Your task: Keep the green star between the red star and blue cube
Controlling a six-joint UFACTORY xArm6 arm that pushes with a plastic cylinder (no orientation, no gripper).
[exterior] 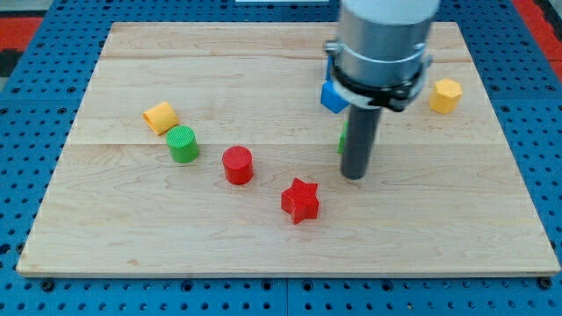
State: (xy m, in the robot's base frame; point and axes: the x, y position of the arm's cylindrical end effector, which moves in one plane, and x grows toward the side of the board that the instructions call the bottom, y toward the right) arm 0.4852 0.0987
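Nearest the camera: front edge of the wooden counter (pixel 290 254), sitting on a blue pegboard (pixel 35 132). We read no brands, labels or writing anywhere.

Our arm (pixel 384 39) comes down from the view's top, upright, grey housing cut off by the frame. The dark rod ends at my tip (pixel 354 176), right of centre on the counter. No fingers on this rig, only the rod, so nothing is held.

Hidden parts: the green star (pixel 343 138) shows only as a thin green sliver at the rod's left edge; we can't make out its shape. The blue cube (pixel 332 96) is partly covered by the housing, just above that sliver.

Red star (pixel 300 200) is fully visible, below-left of my tip and near it, apart from it. The green sliver lies roughly between red star and blue cube.

Others: red cylinder (pixel 237 165) left of the red star, green cylinder (pixel 183 144) beside the orange block (pixel 161 117), yellow block (pixel 445 95) at the view's right.
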